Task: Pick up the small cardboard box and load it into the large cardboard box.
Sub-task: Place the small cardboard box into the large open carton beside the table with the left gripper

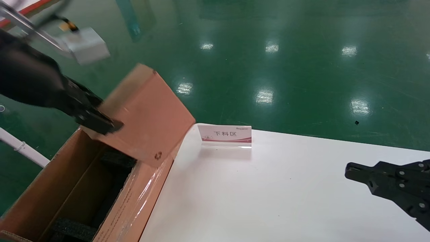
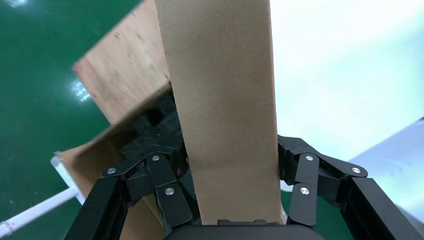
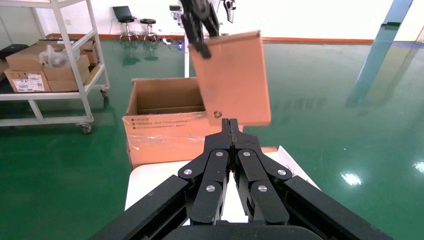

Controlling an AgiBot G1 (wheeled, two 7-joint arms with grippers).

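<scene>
Left gripper (image 1: 100, 122) holds the small cardboard box (image 1: 147, 116) in the air, tilted, above the open mouth of the large cardboard box (image 1: 50, 188); its fingers (image 2: 167, 192) pinch the carton's two flat faces near one edge; the recycling mark sits at the carton's lowest corner, just over the taped flap (image 1: 134, 198). Black foam pads (image 1: 72, 228) line the large carton's inside, and it stands against the white counter (image 1: 285, 195); a small sign (image 1: 225, 135) stands on the counter; right gripper (image 1: 351, 169) hovers over the counter's far right, well apart, fingers (image 3: 215, 170) pressed together.
</scene>
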